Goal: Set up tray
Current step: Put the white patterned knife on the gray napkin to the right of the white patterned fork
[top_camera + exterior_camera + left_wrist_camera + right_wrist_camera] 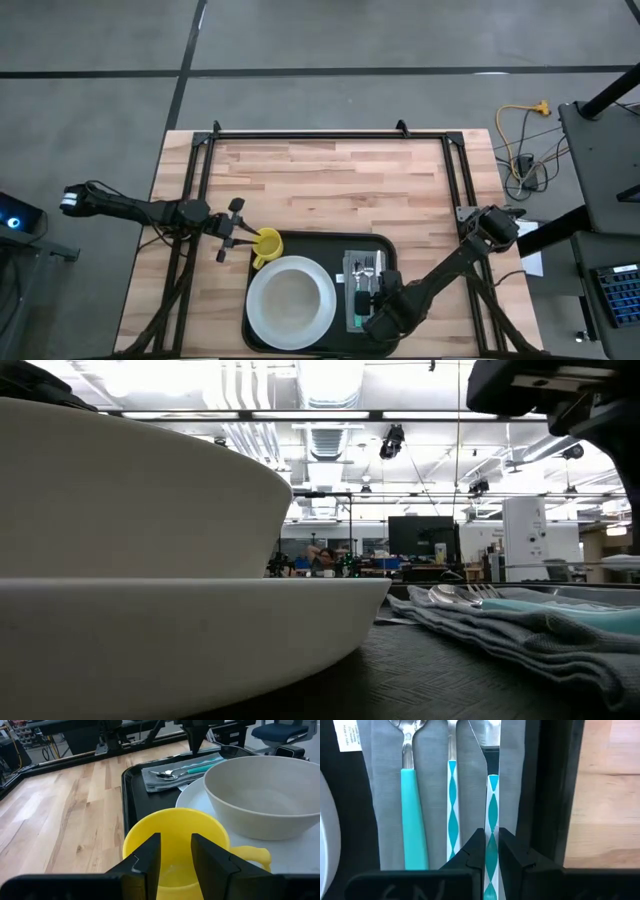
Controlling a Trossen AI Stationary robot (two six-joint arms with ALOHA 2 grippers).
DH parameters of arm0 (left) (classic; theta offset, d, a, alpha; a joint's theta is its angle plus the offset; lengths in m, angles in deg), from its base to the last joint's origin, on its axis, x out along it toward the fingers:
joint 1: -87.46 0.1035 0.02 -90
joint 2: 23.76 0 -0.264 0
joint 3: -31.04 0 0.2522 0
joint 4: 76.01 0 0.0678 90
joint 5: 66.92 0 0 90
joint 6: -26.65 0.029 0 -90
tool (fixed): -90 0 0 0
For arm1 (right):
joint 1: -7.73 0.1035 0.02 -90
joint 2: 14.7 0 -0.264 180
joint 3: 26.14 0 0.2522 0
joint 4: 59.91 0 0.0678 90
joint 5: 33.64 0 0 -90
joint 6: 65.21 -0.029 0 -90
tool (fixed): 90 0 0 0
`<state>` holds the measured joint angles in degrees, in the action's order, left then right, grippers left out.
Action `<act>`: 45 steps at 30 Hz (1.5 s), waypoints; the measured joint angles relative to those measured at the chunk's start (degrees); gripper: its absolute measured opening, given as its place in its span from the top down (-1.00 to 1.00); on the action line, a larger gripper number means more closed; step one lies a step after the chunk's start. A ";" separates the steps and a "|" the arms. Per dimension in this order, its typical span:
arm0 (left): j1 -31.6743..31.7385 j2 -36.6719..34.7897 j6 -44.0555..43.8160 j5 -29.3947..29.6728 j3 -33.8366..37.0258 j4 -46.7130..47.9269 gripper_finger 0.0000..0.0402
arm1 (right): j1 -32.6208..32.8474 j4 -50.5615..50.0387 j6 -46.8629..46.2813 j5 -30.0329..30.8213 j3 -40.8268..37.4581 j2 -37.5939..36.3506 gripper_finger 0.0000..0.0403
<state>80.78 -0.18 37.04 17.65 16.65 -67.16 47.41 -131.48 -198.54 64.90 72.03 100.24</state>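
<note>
Tray (300, 243) at near table edge, partly cut off. Napkin tag (349, 735) print unreadable. Left gripper (175, 855) at yellow cup (175, 827) rim (tray's left corner). Right gripper (491, 851) pinches knife (491, 810) handle on napkin (435, 795).

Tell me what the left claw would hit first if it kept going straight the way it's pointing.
The left claw is at the near wall of the yellow cup. Straight on, it would likely hit the cup first, though depth there is hard to judge.
</note>
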 joint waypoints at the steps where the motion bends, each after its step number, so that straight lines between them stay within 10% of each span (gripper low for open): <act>1: 0.01 0.00 0.00 0.00 0.00 0.00 0.53 | -0.12 0.19 -0.03 0.00 0.01 0.00 0.89; 45: 0.00 0.02 0.02 0.00 -0.04 0.00 0.53 | -2.62 11.28 0.39 -4.42 -8.84 -0.08 0.89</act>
<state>80.78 -0.16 37.06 17.65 16.61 -67.16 44.79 -120.19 -198.15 60.48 63.19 100.16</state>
